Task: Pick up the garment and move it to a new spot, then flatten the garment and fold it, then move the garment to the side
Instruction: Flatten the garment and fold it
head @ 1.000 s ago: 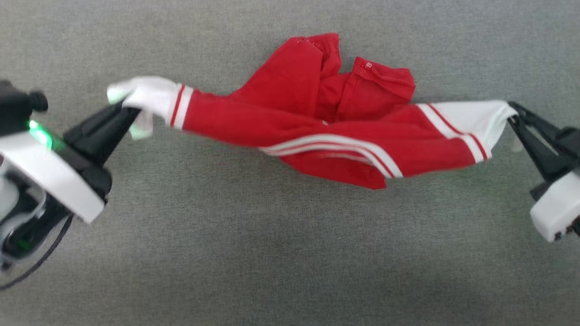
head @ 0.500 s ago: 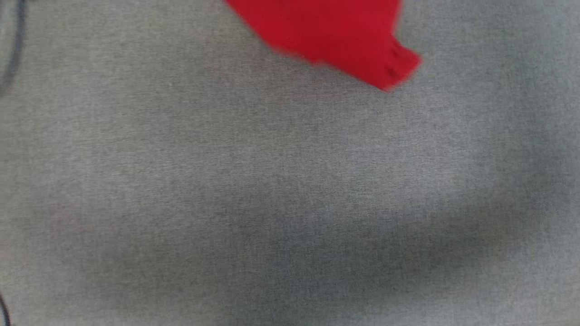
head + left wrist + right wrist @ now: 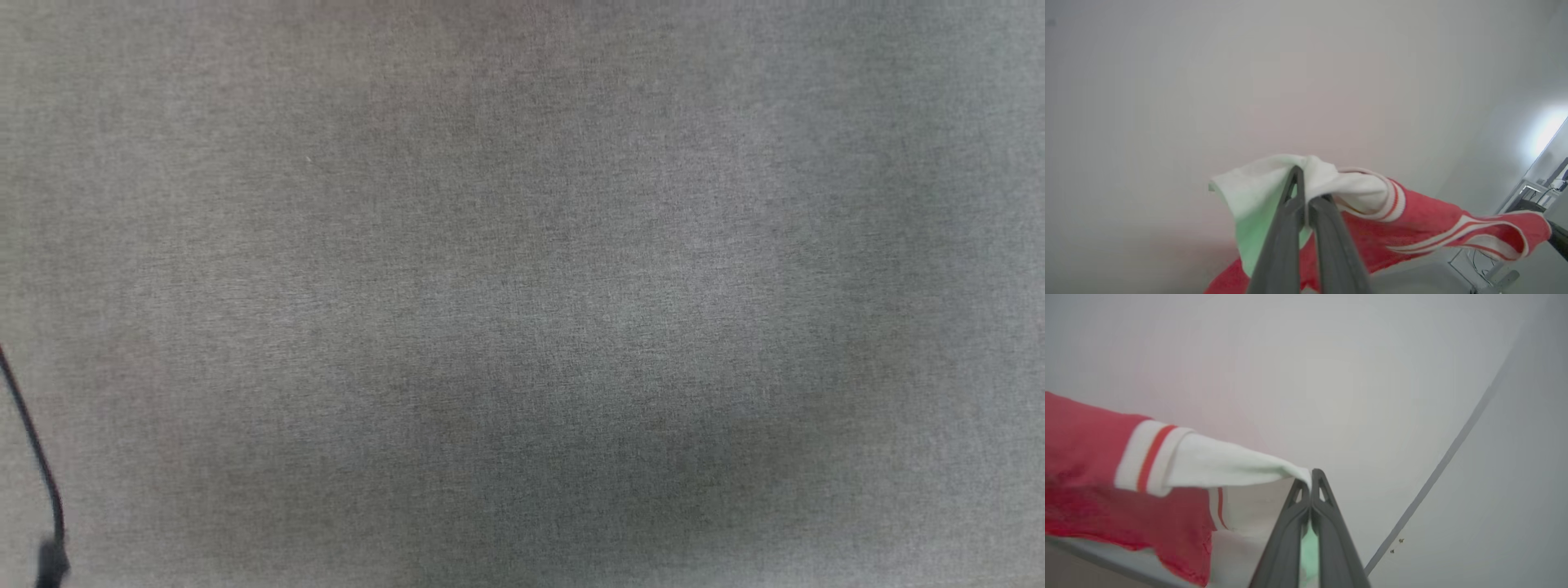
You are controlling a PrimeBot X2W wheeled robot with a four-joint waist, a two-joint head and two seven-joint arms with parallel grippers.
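Observation:
The garment hangs stretched in the air between my two grippers. In the left wrist view, my left gripper (image 3: 1306, 194) is shut on the bunched white sleeve, and the red garment (image 3: 1412, 220) with white stripes runs off to the right. In the right wrist view, my right gripper (image 3: 1311, 477) is shut on the tip of the other white sleeve. From there the garment (image 3: 1090, 457) sags to the left, its red body drooping below the sleeve.
The head view looks down on a grey fabric surface (image 3: 522, 294), with a thin black cable (image 3: 37, 457) at its lower left edge. Pale walls stand behind the garment in both wrist views. Some furniture (image 3: 1531, 196) shows far right in the left wrist view.
A second ago the garment was stretched between both grippers in the head view. It then slid off that view's top edge together with the grippers, leaving bare grey fabric.

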